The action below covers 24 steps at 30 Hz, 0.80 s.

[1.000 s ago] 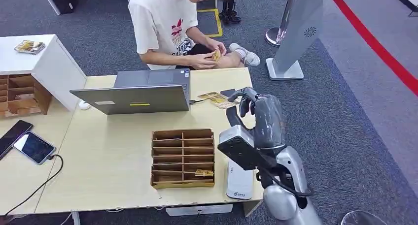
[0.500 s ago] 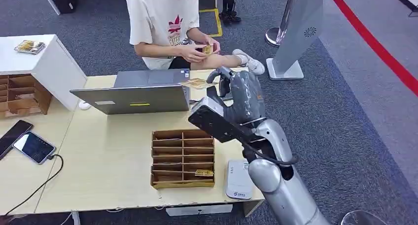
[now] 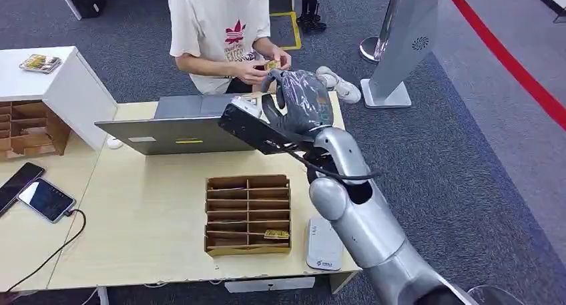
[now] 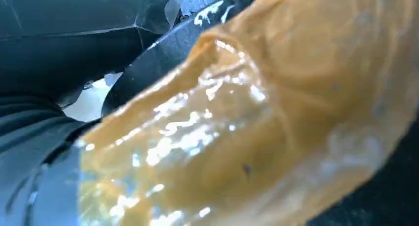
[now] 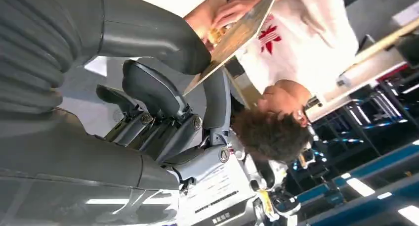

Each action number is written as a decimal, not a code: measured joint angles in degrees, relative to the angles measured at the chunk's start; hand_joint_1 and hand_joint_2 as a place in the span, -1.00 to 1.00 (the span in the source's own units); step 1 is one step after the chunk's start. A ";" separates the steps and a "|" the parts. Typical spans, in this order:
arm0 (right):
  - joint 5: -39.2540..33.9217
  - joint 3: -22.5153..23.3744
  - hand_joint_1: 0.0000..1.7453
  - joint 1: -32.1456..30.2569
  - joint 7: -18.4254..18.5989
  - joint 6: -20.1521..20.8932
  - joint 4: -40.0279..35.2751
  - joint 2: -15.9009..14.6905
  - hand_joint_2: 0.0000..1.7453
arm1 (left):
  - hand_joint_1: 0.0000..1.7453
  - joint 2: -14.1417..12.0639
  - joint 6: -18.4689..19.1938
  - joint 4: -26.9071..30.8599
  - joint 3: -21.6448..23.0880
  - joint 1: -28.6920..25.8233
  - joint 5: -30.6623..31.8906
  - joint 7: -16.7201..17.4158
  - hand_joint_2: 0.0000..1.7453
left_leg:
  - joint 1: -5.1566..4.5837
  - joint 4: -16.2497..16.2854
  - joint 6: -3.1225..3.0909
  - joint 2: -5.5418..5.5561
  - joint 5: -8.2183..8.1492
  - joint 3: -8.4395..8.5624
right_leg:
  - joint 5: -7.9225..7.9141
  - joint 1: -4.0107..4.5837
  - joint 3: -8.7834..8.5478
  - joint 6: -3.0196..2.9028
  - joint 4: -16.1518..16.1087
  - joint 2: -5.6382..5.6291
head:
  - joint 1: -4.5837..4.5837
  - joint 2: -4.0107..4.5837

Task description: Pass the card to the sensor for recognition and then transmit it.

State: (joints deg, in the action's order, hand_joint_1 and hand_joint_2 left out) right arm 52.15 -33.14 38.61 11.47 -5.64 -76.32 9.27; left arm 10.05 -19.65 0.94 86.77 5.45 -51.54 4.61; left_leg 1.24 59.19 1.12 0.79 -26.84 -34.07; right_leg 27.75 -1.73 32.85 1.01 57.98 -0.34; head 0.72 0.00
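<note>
Your right hand (image 3: 298, 105) is reaching out over the far edge of the table (image 3: 153, 211), beyond the laptop (image 3: 180, 128), toward the person (image 3: 220, 31) sitting on the floor behind it. In the right wrist view the thumb and a finger are pinching a thin tan card (image 5: 232, 40) by its near end, so the hand is gripping the card, with its far end pointing at the person's hands (image 5: 232, 11), which are holding a small yellow card of their own. The white sensor (image 3: 324, 245) is lying at the near edge of the table, just beside the wooden organizer (image 3: 247, 215), well behind the hand, so I am judging this as the hand-over stage. Your left hand is pressed up against something orange and glossy in its wrist view, and I cannot tell whether it is open or closed. The risk here is the thin pinch: if you are letting go before the person is taking hold, the card is dropping to the carpet beyond the table. The person's hands are also busy, so a push forward could knock their card or bump their fingers.
</note>
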 joint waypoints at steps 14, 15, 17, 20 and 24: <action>1.81 0.54 1.00 3.36 1.62 -0.70 7.09 2.12 1.00 | -1.00 -0.33 0.65 0.02 0.85 0.33 1.62 1.16 -1.00 | 0.00 0.00 0.00 0.00 0.00 0.01 | 0.00 0.00 0.01 0.00 0.00 -0.01 | 0.00 0.00; 1.83 0.79 1.00 3.82 1.82 -0.85 7.74 2.40 1.00 | -1.00 -0.37 0.66 0.02 0.87 0.40 1.79 1.22 -1.00 | 0.00 0.00 0.00 0.00 0.00 0.01 | 0.00 0.00 0.00 0.00 0.00 -0.01 | 0.00 0.00; 1.88 1.31 1.00 4.71 2.27 -0.96 9.05 2.82 1.00 | -1.00 -0.46 0.74 0.02 0.94 0.50 2.19 1.46 -1.00 | 0.00 0.00 0.00 0.00 0.00 0.01 | 0.00 0.00 0.00 0.00 0.00 -0.01 | 0.00 0.00; 1.90 1.97 1.00 5.77 2.36 -1.00 10.66 3.28 1.00 | -1.00 -0.61 0.83 0.04 1.07 0.63 2.45 1.77 -1.00 | 0.00 0.00 0.00 0.00 0.00 0.01 | -0.01 0.00 0.00 0.00 0.00 -0.01 | 0.00 0.00; 1.86 2.95 1.00 7.10 2.84 -1.40 13.09 3.96 1.00 | -1.00 -0.70 1.07 0.24 1.09 0.80 2.62 2.36 -1.00 | 0.00 0.01 0.00 0.00 0.00 0.01 | -0.01 0.00 0.00 0.00 0.00 -0.01 | 0.00 0.00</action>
State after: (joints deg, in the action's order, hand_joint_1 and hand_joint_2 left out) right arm 54.01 -30.18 45.71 14.32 -7.04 -63.23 13.22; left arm 9.35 -18.58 1.18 87.86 6.25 -48.92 6.97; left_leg 1.24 59.20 1.12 0.79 -26.84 -34.06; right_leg 27.74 -1.73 32.85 1.01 57.98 -0.34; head 0.72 0.00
